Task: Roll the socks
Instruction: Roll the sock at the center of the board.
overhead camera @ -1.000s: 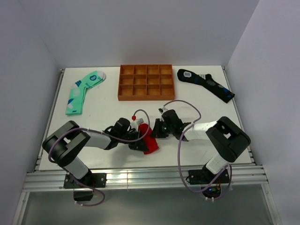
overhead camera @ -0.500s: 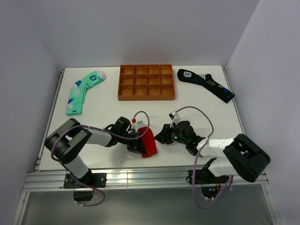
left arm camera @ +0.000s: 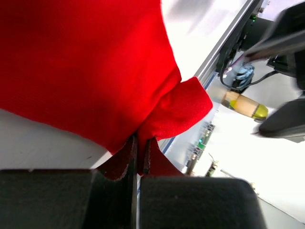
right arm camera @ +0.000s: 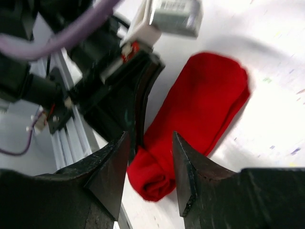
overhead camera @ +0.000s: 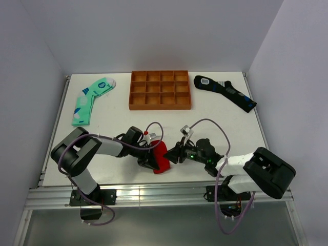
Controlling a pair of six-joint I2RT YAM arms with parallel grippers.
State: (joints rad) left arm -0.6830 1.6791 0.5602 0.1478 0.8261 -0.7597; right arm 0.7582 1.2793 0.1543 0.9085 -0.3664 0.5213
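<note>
Your left claw [left arm camera: 138, 145] pinches the half-rolled red sock [overhead camera: 161, 157], your right claw [right arm camera: 150, 160] is partly open, and the green sock [overhead camera: 89, 100] and black sock [overhead camera: 225, 91] lie flat.

You got bright, even light overhead; the white table [right arm camera: 267, 71] blew out in your right wrist view, soft shadows, foreground blurred.

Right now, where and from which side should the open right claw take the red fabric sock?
Grip the thick rolled end of the red fabric sock. Probably come from its right: the left claw pinches the opposite edge, and the open right claw faces that roll.
</note>
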